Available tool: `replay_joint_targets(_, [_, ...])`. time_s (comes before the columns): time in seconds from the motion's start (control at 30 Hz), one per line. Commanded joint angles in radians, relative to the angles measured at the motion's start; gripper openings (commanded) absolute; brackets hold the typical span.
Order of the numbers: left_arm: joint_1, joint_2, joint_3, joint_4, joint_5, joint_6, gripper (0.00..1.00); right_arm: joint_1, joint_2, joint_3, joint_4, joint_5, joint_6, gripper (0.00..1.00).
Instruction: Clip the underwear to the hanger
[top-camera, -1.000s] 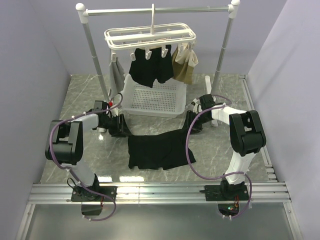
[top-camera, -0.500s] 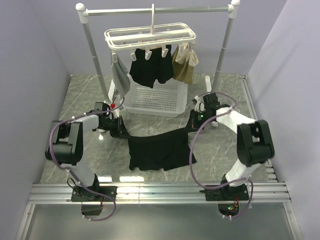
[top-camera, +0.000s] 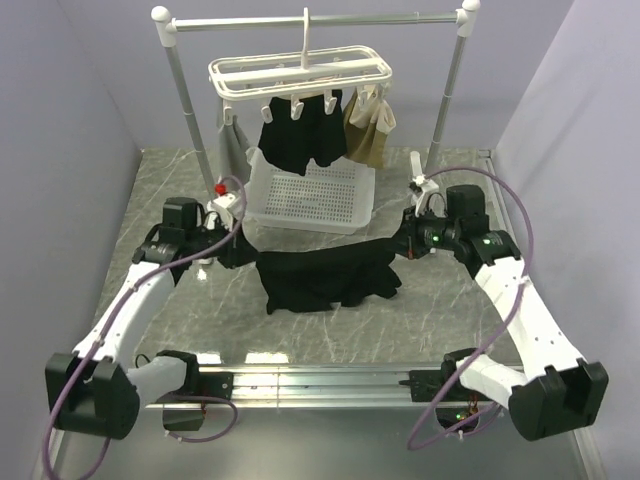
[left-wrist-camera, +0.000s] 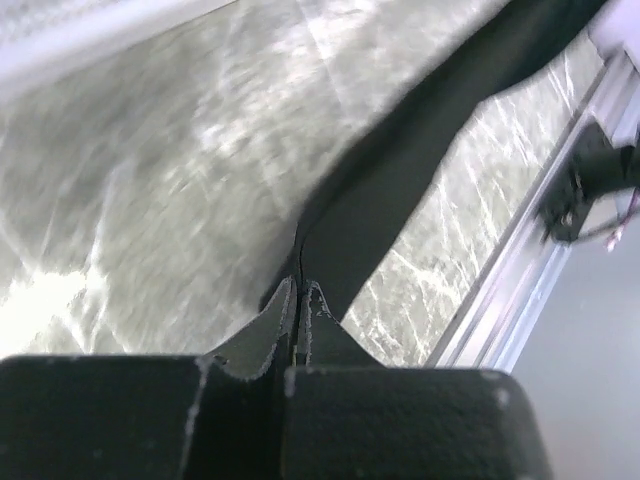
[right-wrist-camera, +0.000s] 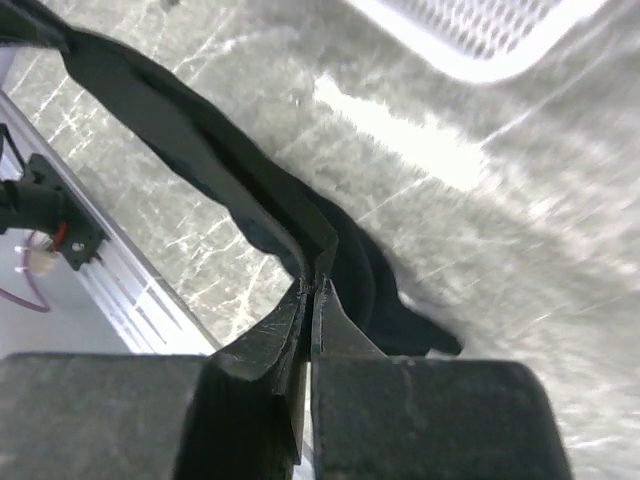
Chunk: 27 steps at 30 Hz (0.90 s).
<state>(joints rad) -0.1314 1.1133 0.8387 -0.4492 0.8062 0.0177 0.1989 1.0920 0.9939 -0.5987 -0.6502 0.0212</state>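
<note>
In the top external view, we find the underwear (top-camera: 325, 280) strung between the 2 arms. Its waistband runs as a taut line from 9 o'clock to 3 o'clock, and the legs sag toward 6 o'clock clear of the marble table (top-camera: 440, 310). The left gripper (top-camera: 233, 247) is clenched on the 9 o'clock corner and the right gripper (top-camera: 402, 243) on the 3 o'clock corner. The hanger (top-camera: 300, 72) hangs from the rail stand (top-camera: 380, 16) at 12 o'clock of the garment, high above it, with the white basket (top-camera: 310, 195) lying between them. 1 black garment (top-camera: 300, 135) and 1 tan garment (top-camera: 368, 125) already hang from its pegs. The waistband lies roughly parallel to the frame's long side, so we judge the coming move to be a joint lift up and toward 12 o'clock. Neither arm looks clearly nearer.

In the left wrist view, the left gripper (left-wrist-camera: 300, 300) has its jaws pressed together on a fold of black cloth. The underwear (left-wrist-camera: 420, 170) runs away from the fingertips toward 1 o'clock, clear of the table.

In the right wrist view, the right gripper (right-wrist-camera: 315, 290) is likewise clamped on the fabric. The underwear (right-wrist-camera: 200, 150) leads off as a band toward 10 o'clock, and a corner of the basket (right-wrist-camera: 480, 30) shows at 1 o'clock.
</note>
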Motion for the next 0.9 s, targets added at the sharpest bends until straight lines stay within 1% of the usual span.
replay_joint_targets(0.0, [-0.103,-0.072,0.08,-0.003,-0.047,0.077,0.0,0.025,-0.06,0.123,0.005,0.023,-0.09,0.0])
replay_joint_targets(0.03, [-0.125,-0.099,0.121,-0.002,-0.083,0.083,0.0,0.043,-0.069,0.153,-0.004,0.033,-0.111,0.0])
replay_joint_targets(0.07, [-0.132,-0.11,0.14,0.003,-0.11,0.079,0.0,0.043,-0.073,0.207,-0.022,0.085,-0.125,0.0])
replay_joint_targets(0.1, [-0.128,-0.119,0.158,0.003,-0.166,0.073,0.0,0.039,-0.078,0.227,-0.024,0.122,-0.153,0.0])
replay_joint_targets(0.13, [-0.123,-0.136,0.193,-0.003,-0.194,0.08,0.0,0.015,-0.083,0.245,-0.029,0.164,-0.174,0.0])
replay_joint_targets(0.2, [-0.077,-0.155,0.211,0.021,-0.231,0.061,0.0,-0.019,-0.089,0.27,-0.024,0.23,-0.205,0.0])
replay_joint_targets(0.3, [-0.036,-0.17,0.234,0.058,-0.284,0.001,0.0,-0.035,-0.089,0.282,0.007,0.268,-0.213,0.0])
replay_joint_targets(0.4, [-0.004,-0.142,0.286,0.072,-0.32,-0.005,0.0,-0.035,-0.086,0.287,0.023,0.279,-0.198,0.0])
replay_joint_targets(0.43, [0.004,-0.142,0.292,0.075,-0.317,-0.002,0.0,-0.033,-0.095,0.288,0.02,0.256,-0.205,0.0])
replay_joint_targets(0.53, [0.015,-0.158,0.304,0.034,-0.195,0.077,0.0,-0.029,-0.132,0.281,-0.004,0.175,-0.219,0.0])
replay_joint_targets(0.6, [0.01,-0.176,0.283,0.021,-0.133,0.091,0.0,-0.024,-0.152,0.256,-0.025,0.146,-0.248,0.0])
replay_joint_targets(0.63, [0.01,-0.184,0.275,-0.009,-0.119,0.112,0.0,-0.023,-0.171,0.246,-0.036,0.111,-0.26,0.0])
replay_joint_targets(0.7, [0.01,-0.193,0.264,-0.103,-0.076,0.204,0.0,-0.016,-0.191,0.203,-0.085,0.069,-0.291,0.0])
replay_joint_targets(0.73, [0.01,-0.21,0.252,-0.13,-0.061,0.259,0.0,0.006,-0.21,0.172,-0.123,0.054,-0.3,0.0])
replay_joint_targets(0.77, [0.01,-0.22,0.249,-0.201,-0.03,0.289,0.0,0.022,-0.222,0.155,-0.136,0.057,-0.305,0.0])
replay_joint_targets(0.83, [0.009,-0.254,0.243,-0.264,0.005,0.37,0.0,0.083,-0.25,0.111,-0.159,0.069,-0.31,0.0])
replay_joint_targets(0.87, [0.001,-0.262,0.241,-0.322,0.01,0.392,0.0,0.106,-0.256,0.095,-0.158,0.083,-0.308,0.0])
